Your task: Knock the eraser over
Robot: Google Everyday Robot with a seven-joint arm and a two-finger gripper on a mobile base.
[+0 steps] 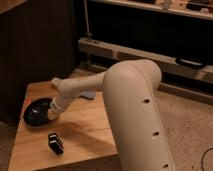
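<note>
The eraser point(55, 142), a small black block with a pale stripe, stands on the wooden table point(85, 132) near its front left. My gripper point(51, 114) is at the end of the white arm, over the right edge of the black round dish point(37, 111), a short way behind the eraser and apart from it. The arm reaches in from the right and hides part of the table's back.
A flat blue-grey object point(88, 94) lies at the table's back, partly hidden by the arm. A dark cabinet stands behind the table on the left. A wooden beam point(150, 57) runs along the back. Speckled floor lies to the right.
</note>
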